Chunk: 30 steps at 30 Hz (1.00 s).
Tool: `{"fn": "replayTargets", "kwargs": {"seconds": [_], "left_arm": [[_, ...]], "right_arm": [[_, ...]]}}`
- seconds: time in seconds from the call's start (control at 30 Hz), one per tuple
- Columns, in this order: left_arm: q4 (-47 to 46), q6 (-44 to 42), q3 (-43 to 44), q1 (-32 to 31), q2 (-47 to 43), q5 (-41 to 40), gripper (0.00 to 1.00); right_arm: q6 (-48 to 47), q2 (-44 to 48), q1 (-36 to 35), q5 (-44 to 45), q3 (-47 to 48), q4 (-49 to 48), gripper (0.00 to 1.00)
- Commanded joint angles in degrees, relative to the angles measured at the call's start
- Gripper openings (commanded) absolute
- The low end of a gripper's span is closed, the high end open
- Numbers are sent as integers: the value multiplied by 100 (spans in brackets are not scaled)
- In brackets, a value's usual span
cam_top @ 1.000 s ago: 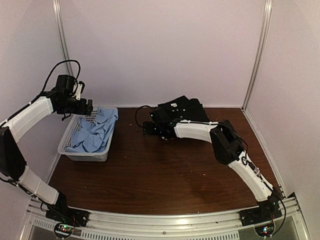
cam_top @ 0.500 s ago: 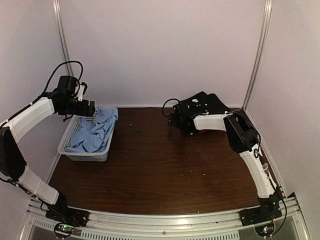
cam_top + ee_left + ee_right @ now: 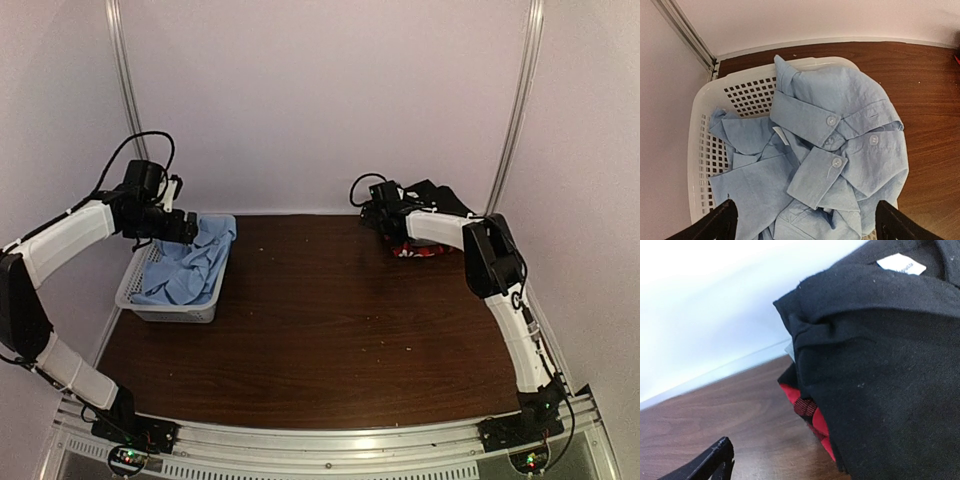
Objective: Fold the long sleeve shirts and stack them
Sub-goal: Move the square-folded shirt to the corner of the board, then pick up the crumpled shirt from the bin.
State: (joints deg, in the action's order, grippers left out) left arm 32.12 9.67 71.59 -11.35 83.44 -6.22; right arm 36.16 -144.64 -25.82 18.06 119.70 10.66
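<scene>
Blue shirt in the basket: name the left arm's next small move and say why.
Probably lower the left gripper straight down and close it on a raised fold of the blue shirt. Its jaws stand wide open above the shirt with nothing between them, and the shirt lies crumpled and unfolded in the basket.

White shells point(image 3: 60, 235), black joints point(image 3: 140, 195), black fingers point(image 3: 715, 225), looped cables point(image 3: 128, 145); base lights point(image 3: 127, 458) seemingly green

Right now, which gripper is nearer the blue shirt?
Left. The left gripper hangs open just above the blue shirt in the basket; the right gripper is across the table at the black shirt.
</scene>
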Motion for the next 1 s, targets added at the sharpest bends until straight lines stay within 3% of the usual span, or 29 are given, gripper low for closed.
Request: {"fn": "replayTargets", "kwargs": {"seconds": [0.0, 0.13, 0.27, 0.4, 0.5, 0.6, 0.8, 0.97], "left_arm": [[-277, 155, -76, -33, -3, 171, 98], [-276, 183, -80, -59, 113, 290, 98], [-276, 130, -153, -60, 290, 770, 98], [-276, 116, -123, -90, 630, 1371, 97], [-272, 228, -22, -104, 926, 1322, 97], [-199, 315, 40, -104, 1099, 785, 93], [25, 302, 171, -104, 1552, 41, 76], [31, 340, 284, -112, 1718, 96, 42]], "right_arm": [[-85, -183, 238, 368, 527, 193, 100], [-148, -133, 323, 63, 424, 120, 100], [-290, 302, 289, -1097, -647, -806, 100], [-518, 521, 91, -1996, -1211, -1051, 100], [-649, 752, -106, -2492, -1725, -1318, 100], [-681, 1067, -267, -2802, -2272, -1558, 100], [-686, 1867, -479, -3026, -3287, -1945, 99], [-729, 2656, -600, -3116, -4039, -2127, 99]]}}
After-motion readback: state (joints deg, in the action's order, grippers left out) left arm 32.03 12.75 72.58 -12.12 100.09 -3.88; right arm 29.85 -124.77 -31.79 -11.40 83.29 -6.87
